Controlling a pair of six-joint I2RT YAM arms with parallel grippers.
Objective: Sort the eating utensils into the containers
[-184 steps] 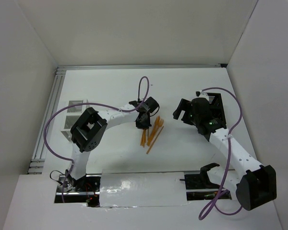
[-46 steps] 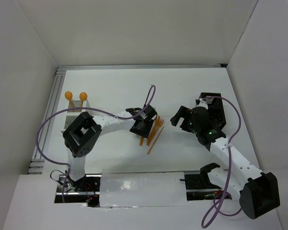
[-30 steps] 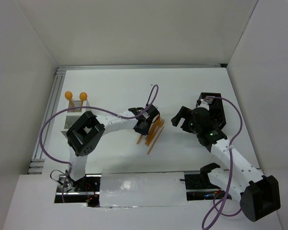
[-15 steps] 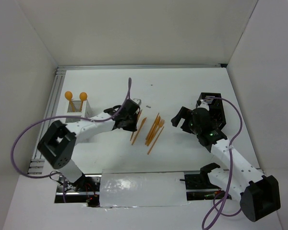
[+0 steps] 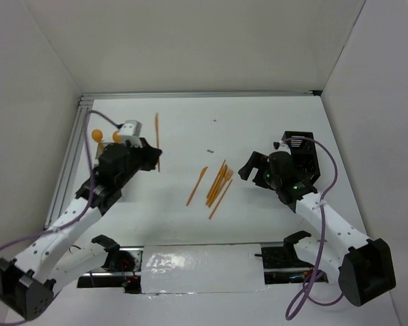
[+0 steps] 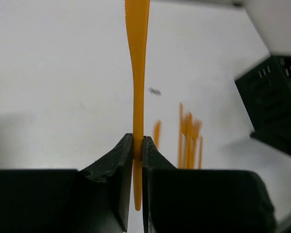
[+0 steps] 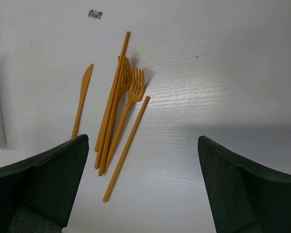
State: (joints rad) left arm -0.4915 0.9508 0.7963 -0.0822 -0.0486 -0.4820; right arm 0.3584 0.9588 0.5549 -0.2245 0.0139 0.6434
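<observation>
The left gripper is clamped on a flat orange utensil (gripped near its lower end), which points away over the white table. Beyond lie loose orange utensils. A black caddy stands at right.

The gripped orange utensil runs off the left wrist view's top edge, head unseen; the black caddy is cropped at its right edge. From above, the left arm hides two spoons below their bowls. The dark speck is too small to identify.
</observation>
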